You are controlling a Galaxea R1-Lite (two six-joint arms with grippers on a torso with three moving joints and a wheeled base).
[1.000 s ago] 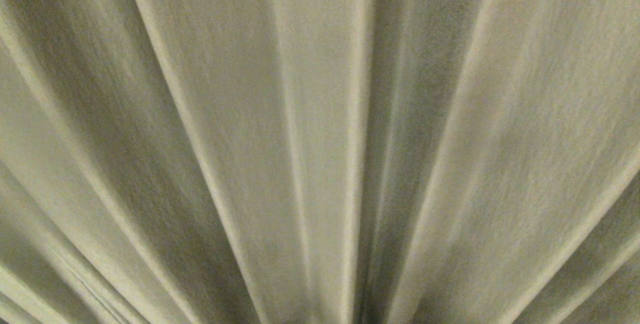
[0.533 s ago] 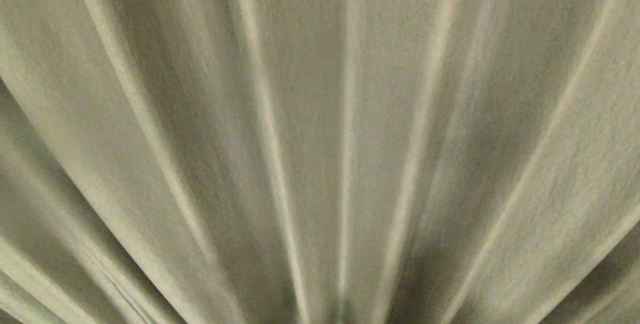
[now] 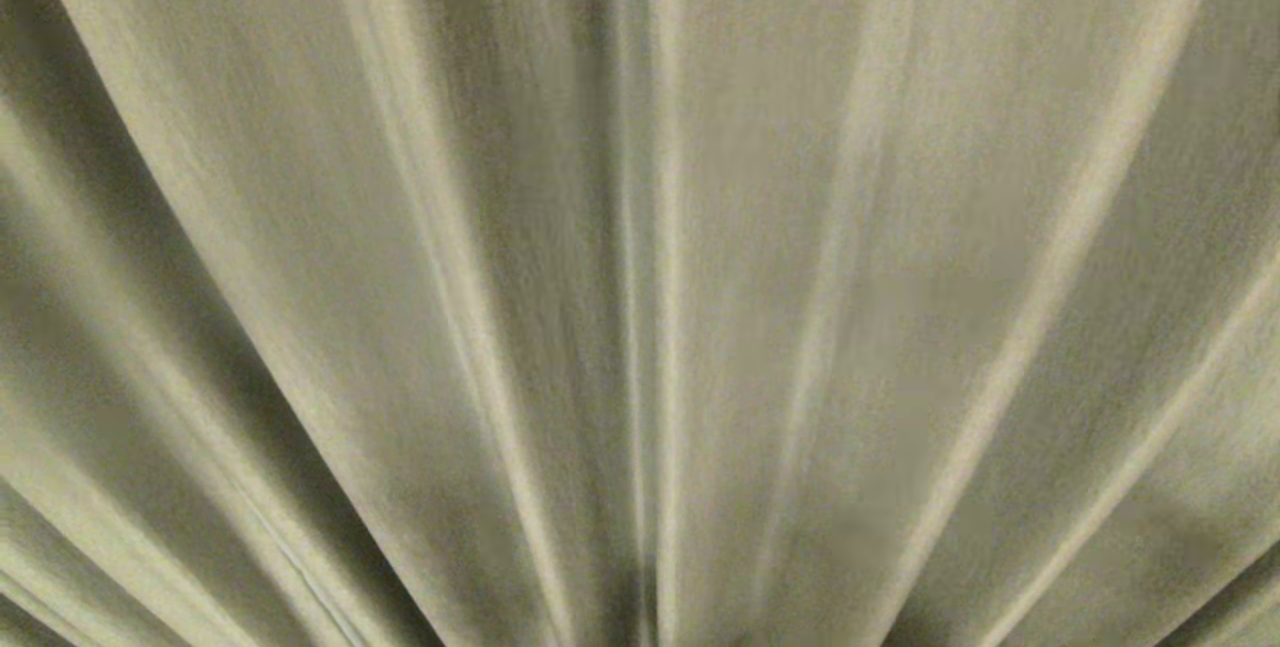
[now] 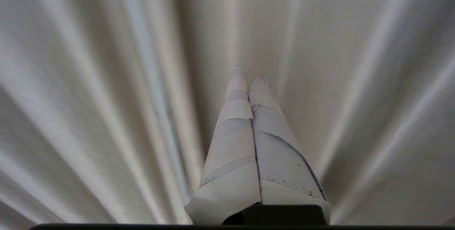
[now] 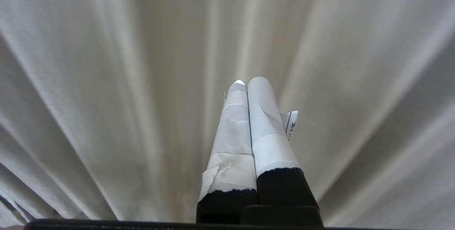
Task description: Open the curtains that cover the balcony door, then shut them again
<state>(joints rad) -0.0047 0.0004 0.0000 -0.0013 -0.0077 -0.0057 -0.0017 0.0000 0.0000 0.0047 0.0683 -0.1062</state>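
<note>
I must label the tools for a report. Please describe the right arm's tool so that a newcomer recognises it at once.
Pleated cream curtains fill every view. Against them, in the right wrist view, the right tool points forward, shut and empty. Unlike the left tool, taped white throughout, its fingers have bare black bases and a small printed paper tab.

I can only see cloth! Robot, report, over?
Left gripper shut, empty. Right gripper shut, empty. The curtains fill every view, hanging pleated. Balcony door hidden.

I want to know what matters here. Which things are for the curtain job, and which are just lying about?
For the job:
- curtains
- left pincer, shut, empty
- right pincer, shut, empty

Just lying about:
- nothing shows; fabric fills every view
</note>
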